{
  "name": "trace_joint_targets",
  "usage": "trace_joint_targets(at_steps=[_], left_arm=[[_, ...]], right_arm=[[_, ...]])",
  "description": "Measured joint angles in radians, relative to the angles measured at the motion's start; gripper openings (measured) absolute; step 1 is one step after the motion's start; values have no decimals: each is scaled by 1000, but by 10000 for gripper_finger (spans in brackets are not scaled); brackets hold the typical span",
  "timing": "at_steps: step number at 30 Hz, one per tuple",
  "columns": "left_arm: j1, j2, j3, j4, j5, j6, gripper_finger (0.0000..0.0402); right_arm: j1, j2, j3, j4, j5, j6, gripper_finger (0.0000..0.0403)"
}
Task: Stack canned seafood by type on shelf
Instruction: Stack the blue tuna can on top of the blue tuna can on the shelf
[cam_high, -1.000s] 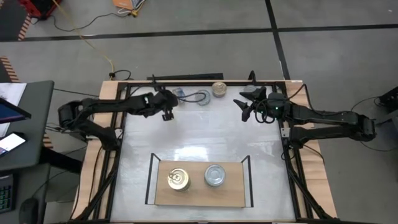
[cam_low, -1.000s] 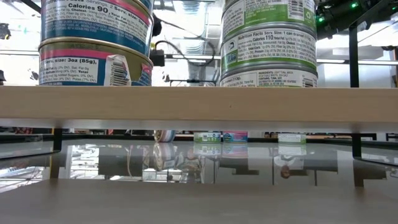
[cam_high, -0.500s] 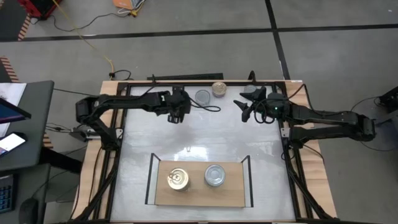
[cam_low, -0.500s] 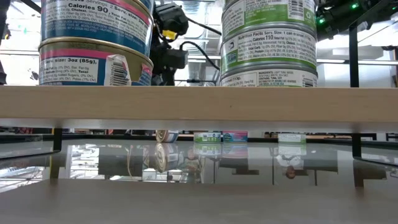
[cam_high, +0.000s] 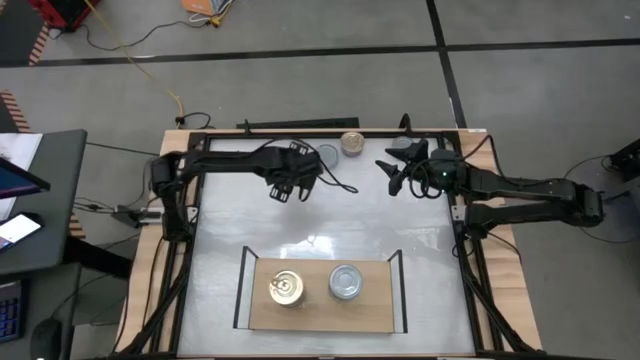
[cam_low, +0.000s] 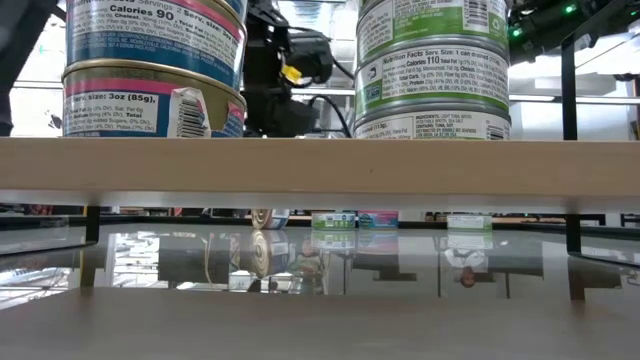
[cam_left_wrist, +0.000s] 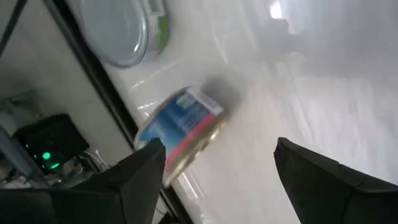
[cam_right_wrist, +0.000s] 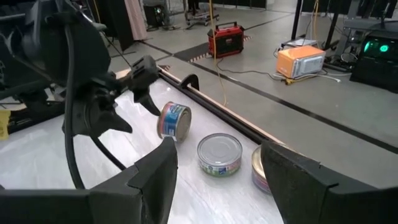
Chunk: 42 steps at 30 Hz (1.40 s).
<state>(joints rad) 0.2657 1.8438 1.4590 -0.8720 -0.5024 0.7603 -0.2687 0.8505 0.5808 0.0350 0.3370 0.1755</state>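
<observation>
A blue-labelled can (cam_left_wrist: 180, 124) stands on its edge near the table's far edge, also in the right wrist view (cam_right_wrist: 174, 121). Beside it a silver-lidded can (cam_high: 327, 153) and a gold-lidded can (cam_high: 352, 142) lie flat. My left gripper (cam_high: 292, 188) hovers open just above the tipped can, slanting down; the can lies beyond one fingertip (cam_left_wrist: 152, 155), apart from it. My right gripper (cam_high: 398, 170) waits open at the far right. The shelf (cam_high: 320, 312) at the near edge bears a gold-lidded stack (cam_high: 287, 289) and a silver-lidded stack (cam_high: 345, 282).
A black frame rail (cam_high: 300, 128) runs along the table's far edge right behind the cans. The shelf's black uprights (cam_high: 240, 285) stand at both ends. The white tabletop (cam_high: 320, 220) stretches between the far cans and the shelf.
My left gripper has travelled along the far edge toward the table's right, rolled about its own line, tipped downward and opened. The blue can has stayed on its edge but turned and shifted slightly to the right.
</observation>
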Motion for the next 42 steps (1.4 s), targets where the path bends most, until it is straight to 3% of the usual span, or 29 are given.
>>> trace_joint_targets(at_steps=[7,15,23,34,39,42], left_arm=[[0,88,105,-79,-9,64,291],[32,90,105,-53,15,228,291],[51,89,105,23,140,406,292],[99,89,105,33,162,361,362],[98,112,106,35,157,388,370],[98,170,105,26,98,408,369]], right_arm=[[0,0,0,-27,0,-1,255],[0,0,0,-26,0,-1,255],[0,0,0,-26,0,0,255],[0,0,0,-25,-1,0,255],[0,0,0,-7,-2,0,255],[0,0,0,3,-19,1,255]])
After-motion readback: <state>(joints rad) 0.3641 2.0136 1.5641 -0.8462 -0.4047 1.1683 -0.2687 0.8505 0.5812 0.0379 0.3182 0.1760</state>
